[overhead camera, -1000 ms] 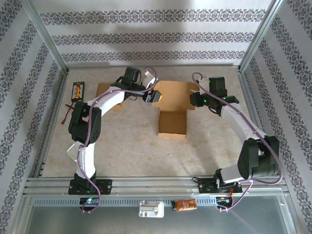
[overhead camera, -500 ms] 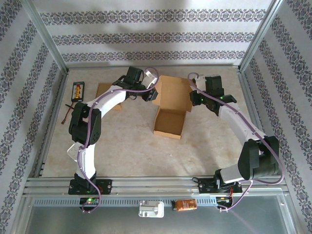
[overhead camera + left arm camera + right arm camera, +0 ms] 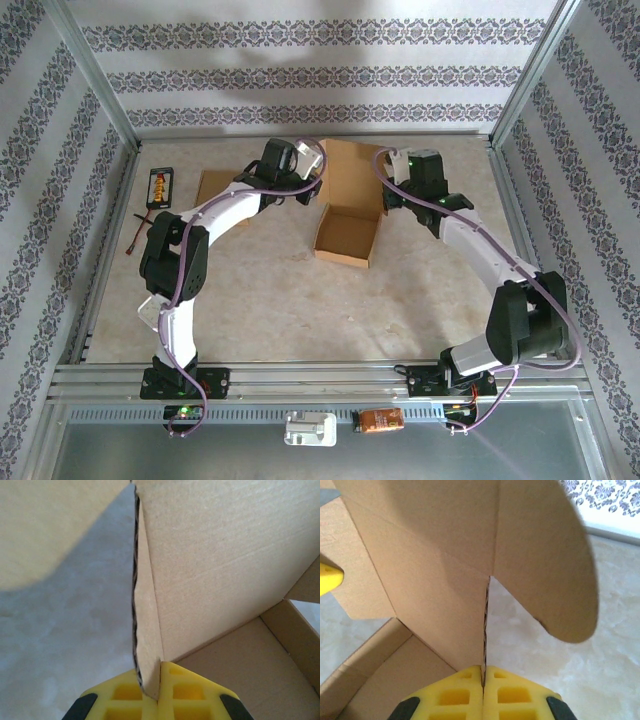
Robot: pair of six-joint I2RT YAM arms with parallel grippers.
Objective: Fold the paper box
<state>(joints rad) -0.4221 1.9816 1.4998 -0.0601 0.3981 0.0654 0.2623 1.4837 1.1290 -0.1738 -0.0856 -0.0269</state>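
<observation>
The brown paper box [image 3: 345,240] lies open in the middle of the table, its lid [image 3: 352,172] raised upright at the far side. My left gripper [image 3: 316,188] is shut on the lid's left edge. In the left wrist view the yellow fingers [image 3: 200,695] of the left gripper [image 3: 154,679] pinch a cardboard side flap [image 3: 146,630]. My right gripper [image 3: 386,196] is shut on the lid's right edge. The right wrist view has the right gripper [image 3: 484,673] clamped on the corrugated edge [image 3: 486,625], with a rounded flap [image 3: 550,565] hanging to the right.
A flat piece of cardboard [image 3: 212,184] lies behind the left arm. A small black and orange device [image 3: 160,185] and a thin red-handled tool sit at the far left. A white part [image 3: 310,430] and an orange part [image 3: 380,420] rest on the front metal shelf.
Both grippers have closed on the lid's side edges. The box tray has slid slightly left and back.
</observation>
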